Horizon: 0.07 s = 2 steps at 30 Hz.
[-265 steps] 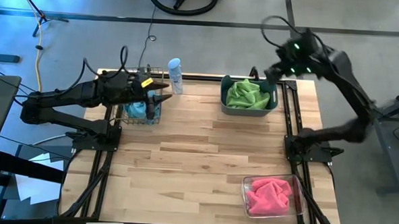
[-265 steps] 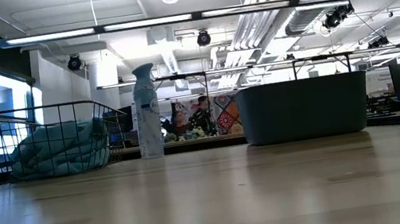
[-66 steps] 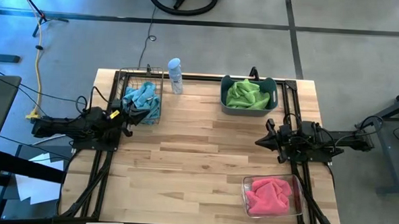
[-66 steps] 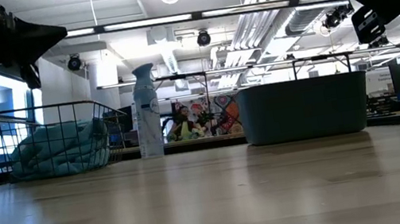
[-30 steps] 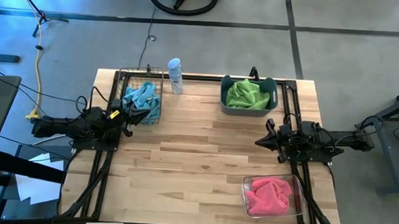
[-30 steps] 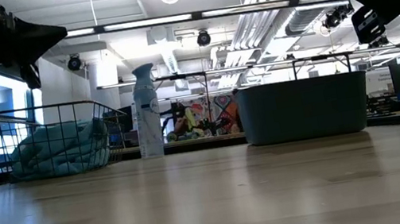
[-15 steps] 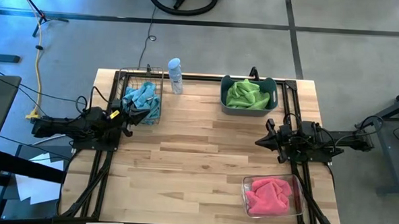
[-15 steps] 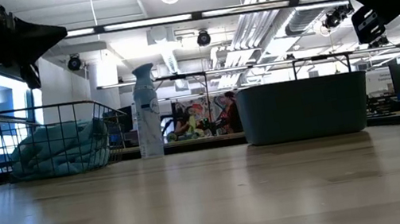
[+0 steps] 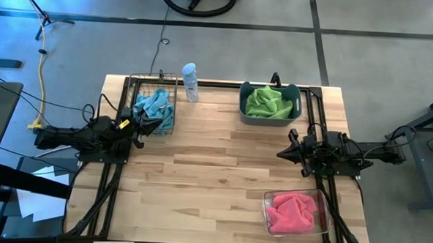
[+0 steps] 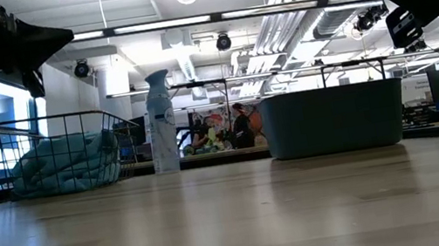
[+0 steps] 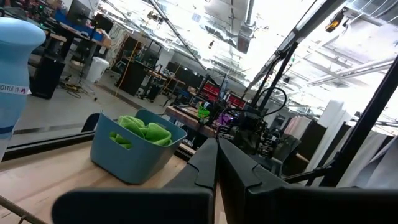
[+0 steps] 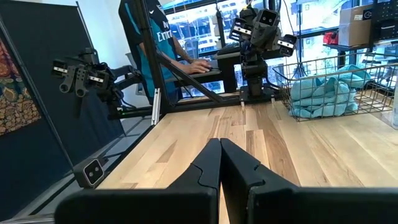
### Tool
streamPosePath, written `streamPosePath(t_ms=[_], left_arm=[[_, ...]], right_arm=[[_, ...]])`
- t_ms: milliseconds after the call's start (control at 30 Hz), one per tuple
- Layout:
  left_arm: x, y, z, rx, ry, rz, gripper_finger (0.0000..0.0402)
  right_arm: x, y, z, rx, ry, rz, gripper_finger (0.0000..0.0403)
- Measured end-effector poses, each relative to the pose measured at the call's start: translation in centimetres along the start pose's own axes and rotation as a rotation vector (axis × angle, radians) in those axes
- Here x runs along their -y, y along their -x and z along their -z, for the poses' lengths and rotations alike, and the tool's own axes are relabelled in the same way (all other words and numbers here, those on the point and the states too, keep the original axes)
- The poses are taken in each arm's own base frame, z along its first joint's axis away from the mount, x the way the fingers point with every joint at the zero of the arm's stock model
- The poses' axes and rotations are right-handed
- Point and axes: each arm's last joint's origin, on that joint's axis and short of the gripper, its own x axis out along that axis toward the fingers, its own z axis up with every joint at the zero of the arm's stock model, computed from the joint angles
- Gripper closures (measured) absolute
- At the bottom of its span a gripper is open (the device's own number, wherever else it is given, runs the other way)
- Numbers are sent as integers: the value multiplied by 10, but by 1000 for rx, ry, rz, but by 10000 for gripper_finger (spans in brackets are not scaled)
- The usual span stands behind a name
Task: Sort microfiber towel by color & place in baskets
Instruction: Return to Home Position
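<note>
At the table's (image 9: 214, 173) left edge sits the left gripper (image 9: 137, 127), jaws pressed together and holding nothing, just beside the wire basket (image 9: 149, 77) that holds the blue towels (image 9: 155, 104). A spray bottle (image 9: 190, 81) stands next to the basket. Green towels (image 9: 268, 102) fill the blue tub (image 9: 270, 122). The right gripper (image 9: 287, 150) sits at the right edge, jaws likewise closed and empty. Pink towels (image 9: 293, 211) lie in the clear bin (image 9: 294, 192).

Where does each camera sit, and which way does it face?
High: above the table, looking straight down; left arm, right arm folded.
Low: tabletop height, facing wire basket and blue tub; arms at top corners.
Left wrist: faces blue tub; left pincer shut.
Right wrist: faces wire basket; right pincer shut.
Low and left wrist share the blue tub.
</note>
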Motion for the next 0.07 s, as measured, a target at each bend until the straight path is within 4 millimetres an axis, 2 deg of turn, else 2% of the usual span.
streamPosePath(t_ms=[67], left_arm=[[0,0,0,0,0,0,401]], right_arm=[[0,0,0,0,0,0,402]])
